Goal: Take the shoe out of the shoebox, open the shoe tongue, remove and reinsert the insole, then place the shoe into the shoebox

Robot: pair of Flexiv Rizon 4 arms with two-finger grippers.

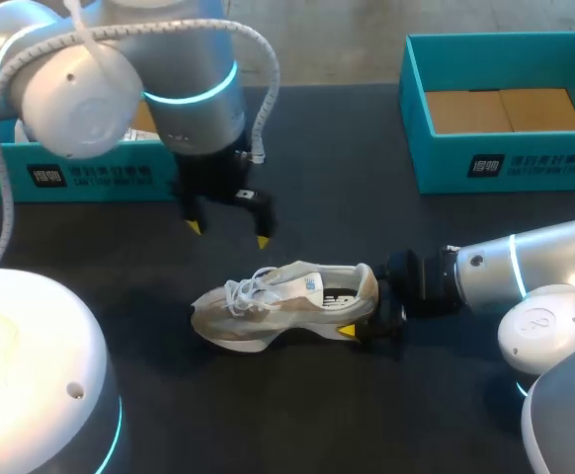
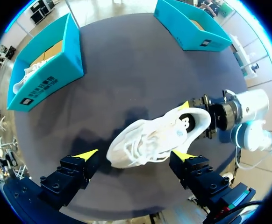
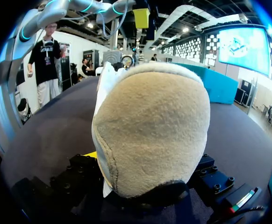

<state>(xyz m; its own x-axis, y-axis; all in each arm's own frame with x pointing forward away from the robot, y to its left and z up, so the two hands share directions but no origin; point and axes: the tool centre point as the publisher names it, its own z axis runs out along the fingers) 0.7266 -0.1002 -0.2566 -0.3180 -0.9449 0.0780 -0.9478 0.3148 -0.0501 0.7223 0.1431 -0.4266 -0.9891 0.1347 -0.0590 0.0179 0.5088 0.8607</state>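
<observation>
Your right jaws are clamped on the heel of the shoe [image 1: 283, 304], a yellow tip on either side. In the right wrist view the heel fills the space between the fingers. Your left jaws stand apart and empty, hanging over the shoe's laced front half and touching nothing. In the left wrist view the shoe shows between their tips.

The shoe sits sole-down on the table [image 1: 347, 148], outside both the left shoebox [image 1: 80, 180] and the right shoebox [image 1: 446, 163]. Its long axis runs side to side in front of you, toe to your left, heel to your right. The left jaws' gap lies nearly along that axis, not across it. For opening the tongue, the left arm [image 1: 194, 89] is the free one and sits almost straight above it.
</observation>
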